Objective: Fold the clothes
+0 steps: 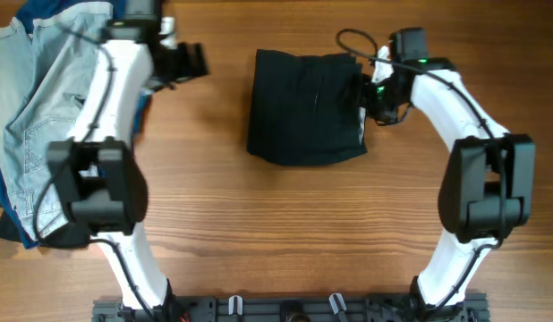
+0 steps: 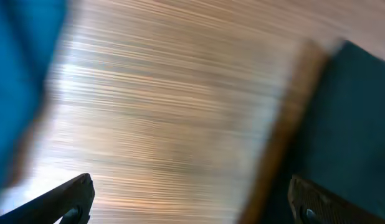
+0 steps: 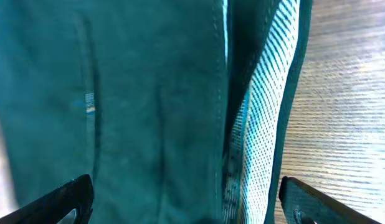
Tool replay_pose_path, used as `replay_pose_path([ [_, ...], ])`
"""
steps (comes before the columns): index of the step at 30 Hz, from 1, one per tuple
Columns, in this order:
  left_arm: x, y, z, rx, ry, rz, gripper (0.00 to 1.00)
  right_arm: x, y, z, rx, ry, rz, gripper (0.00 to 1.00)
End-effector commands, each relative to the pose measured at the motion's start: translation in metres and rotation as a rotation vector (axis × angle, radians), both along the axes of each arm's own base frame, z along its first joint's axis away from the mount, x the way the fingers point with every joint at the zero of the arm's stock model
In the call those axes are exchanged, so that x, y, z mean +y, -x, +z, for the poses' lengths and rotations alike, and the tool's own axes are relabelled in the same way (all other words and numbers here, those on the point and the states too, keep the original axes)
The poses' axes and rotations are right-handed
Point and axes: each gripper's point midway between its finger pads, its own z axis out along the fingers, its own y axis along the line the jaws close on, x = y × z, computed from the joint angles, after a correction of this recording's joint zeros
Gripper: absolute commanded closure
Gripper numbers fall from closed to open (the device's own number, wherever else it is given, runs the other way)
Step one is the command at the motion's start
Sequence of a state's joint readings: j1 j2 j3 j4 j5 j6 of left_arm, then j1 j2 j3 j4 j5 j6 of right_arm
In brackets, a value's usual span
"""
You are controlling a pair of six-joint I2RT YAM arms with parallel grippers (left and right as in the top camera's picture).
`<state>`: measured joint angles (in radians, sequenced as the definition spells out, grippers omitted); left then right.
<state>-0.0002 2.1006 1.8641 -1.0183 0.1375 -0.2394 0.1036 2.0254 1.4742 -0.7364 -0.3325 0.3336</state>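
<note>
The black shorts [image 1: 305,107] lie folded into a compact rectangle at the table's middle. My right gripper [image 1: 370,89] hovers at their right edge. In the right wrist view it [image 3: 183,202] stands open over the dark fabric [image 3: 130,99] and the pale mesh waistband [image 3: 264,124], gripping nothing. My left gripper [image 1: 189,61] is left of the shorts, over bare wood. The left wrist view is blurred: the gripper [image 2: 189,202] is open and empty, the black shorts [image 2: 354,112] at the right edge and blue cloth [image 2: 18,74] at the left.
A pile of light-blue denim shorts [image 1: 44,107] over a dark-blue garment [image 1: 4,192] lies at the table's left edge, under and beside the left arm. The wooden table [image 1: 285,224] shows between the arms' bases in front.
</note>
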Motion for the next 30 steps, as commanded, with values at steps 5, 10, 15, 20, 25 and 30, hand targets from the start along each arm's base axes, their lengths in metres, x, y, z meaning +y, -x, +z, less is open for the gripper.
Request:
replay_pose_path([
  [5, 0.042, 0.004, 0.007, 0.012, 0.001, 0.091, 0.0, -0.012, 0.013, -0.057, 0.112, 0.205, -0.073, 0.06],
  [10, 0.042, 0.004, 0.007, 0.01, 0.001, 0.09, 0.0, -0.004, 0.019, -0.066, 0.146, 0.171, -0.055, 0.12],
  [15, 0.042, 0.004, 0.007, 0.009, -0.003, 0.088, 0.0, 0.007, 0.026, -0.067, 0.168, 0.155, -0.03, 0.23],
  [20, 0.043, 0.004, 0.007, 0.01, -0.005, 0.088, 0.0, 0.03, 0.031, -0.068, 0.178, 0.092, 0.01, 0.66],
  [25, 0.043, 0.004, 0.007, 0.011, -0.004, 0.088, 0.0, 0.049, 0.025, -0.066, 0.158, -0.008, 0.03, 0.96],
  [30, 0.043, 0.004, 0.007, 0.011, -0.004, 0.089, 0.0, 0.061, 0.004, -0.052, 0.078, -0.143, 0.049, 0.96],
])
